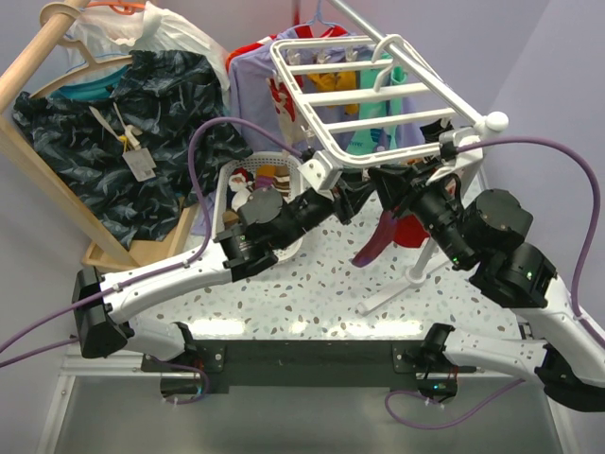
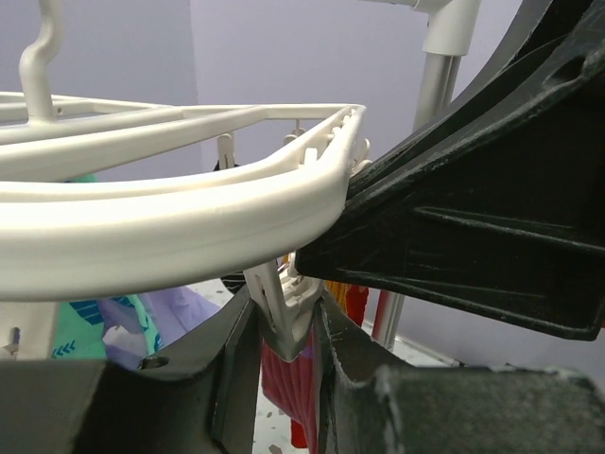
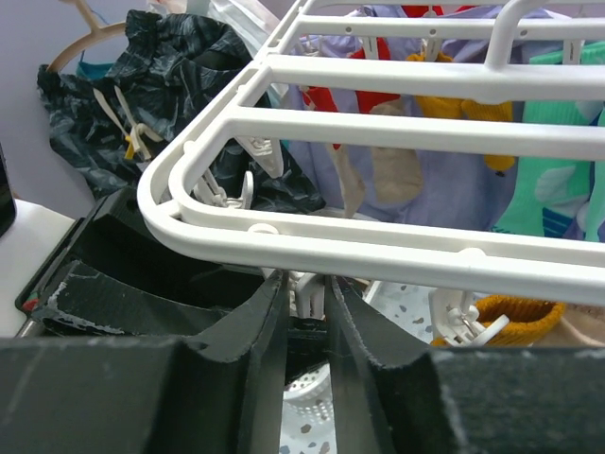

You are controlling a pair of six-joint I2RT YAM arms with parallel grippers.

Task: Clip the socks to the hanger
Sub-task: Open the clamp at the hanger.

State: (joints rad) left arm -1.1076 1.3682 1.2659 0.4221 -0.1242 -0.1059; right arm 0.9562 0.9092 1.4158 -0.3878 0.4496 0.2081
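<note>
Left wrist: left gripper squeezes a clip under the hanger, with a sock hanging below (right gripper: cannot tell). This appears to be the clipping step; next, the clip likely needs release.

We held both arms raised and angled inward, wrists close together; our left pincer pinched a clip, while our right pincer stood with its jaws almost together.

There is one white hanger, one maroon sock visible beneath it, a left arm and a right arm making two, one slotted basket, one dark patterned shirt, one wooden rail and one speckled counter.
</note>
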